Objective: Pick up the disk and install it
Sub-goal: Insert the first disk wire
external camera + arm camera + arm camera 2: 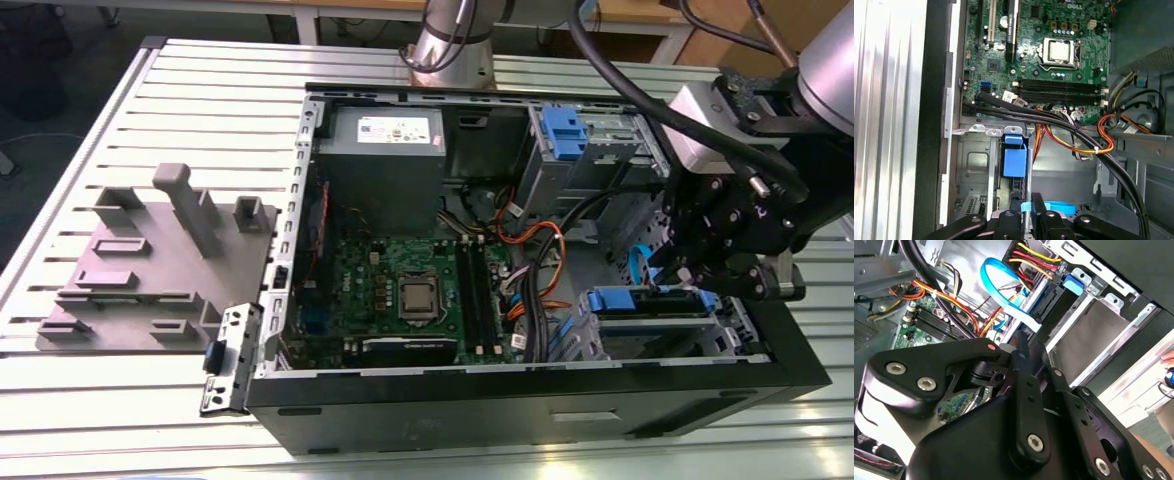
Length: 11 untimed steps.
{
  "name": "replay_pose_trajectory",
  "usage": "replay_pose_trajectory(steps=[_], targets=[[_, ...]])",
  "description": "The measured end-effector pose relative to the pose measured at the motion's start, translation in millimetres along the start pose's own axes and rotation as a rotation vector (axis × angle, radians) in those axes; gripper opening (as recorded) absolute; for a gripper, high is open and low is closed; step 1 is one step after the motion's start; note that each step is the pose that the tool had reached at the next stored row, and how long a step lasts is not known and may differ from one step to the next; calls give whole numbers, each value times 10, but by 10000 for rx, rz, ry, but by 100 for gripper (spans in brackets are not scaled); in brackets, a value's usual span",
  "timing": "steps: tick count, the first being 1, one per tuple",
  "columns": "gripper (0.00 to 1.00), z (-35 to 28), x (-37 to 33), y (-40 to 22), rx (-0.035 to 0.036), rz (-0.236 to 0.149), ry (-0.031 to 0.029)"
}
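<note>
Exterior view: slightly open claw point(707, 275) hovers inside the computer case point(534, 385), above its drive cage point(654, 320).

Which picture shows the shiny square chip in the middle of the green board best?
The first wrist view: the processor sits in its socket on the motherboard, seen head-on with nothing covering it. The exterior view shows the processor too, but from farther off and at a slant. The second wrist view catches just a corner of the motherboard, with cables across it.

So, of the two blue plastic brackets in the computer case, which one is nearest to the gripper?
The lower blue bracket, on the drive cage at the exterior view's right, just below the gripper. The other blue bracket sits farther away, beside the grey power supply.
</note>
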<state>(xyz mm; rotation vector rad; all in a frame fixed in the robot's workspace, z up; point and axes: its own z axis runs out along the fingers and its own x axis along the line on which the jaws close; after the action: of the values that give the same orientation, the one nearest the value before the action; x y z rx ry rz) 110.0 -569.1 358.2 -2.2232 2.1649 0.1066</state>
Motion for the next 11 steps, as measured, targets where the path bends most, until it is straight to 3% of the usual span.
replay_pose_trajectory(steps=[11], targets=[[23, -20, -4, 1, 13, 172, -4]])
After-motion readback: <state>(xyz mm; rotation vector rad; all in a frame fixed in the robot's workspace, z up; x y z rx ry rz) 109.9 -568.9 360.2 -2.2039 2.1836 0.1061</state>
